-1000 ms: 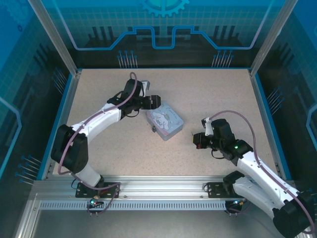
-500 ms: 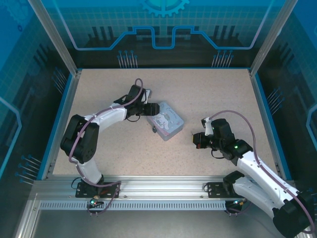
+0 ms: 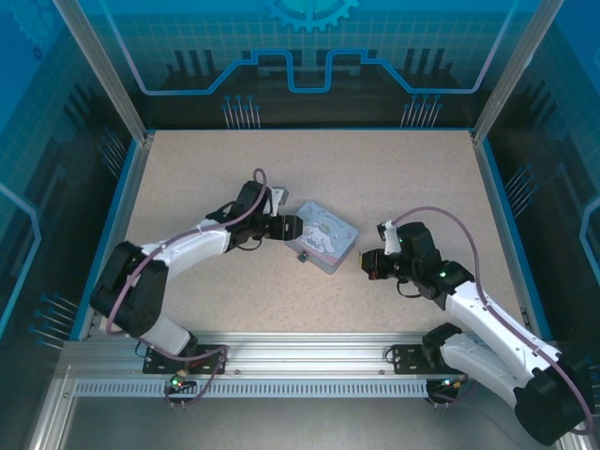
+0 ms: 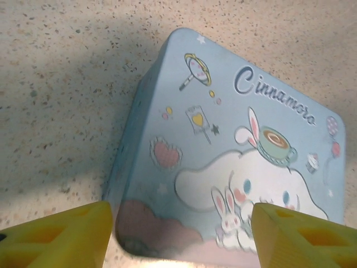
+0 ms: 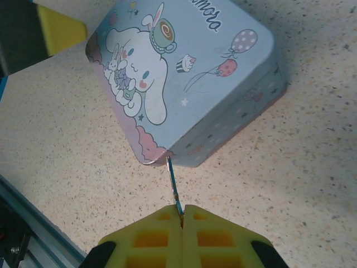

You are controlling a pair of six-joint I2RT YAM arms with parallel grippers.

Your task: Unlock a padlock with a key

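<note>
Left claw, spread apart astride the tin, has slewed it toward 3 o'clock, bringing the padlock nearer the right claw, which is clamped on the key.

Key: head buried between the pressed-together fingers of the right gripper; thin blade alone visible. Padlock: dark speck at the near edge of the tin, shackle too small to judge.
</note>
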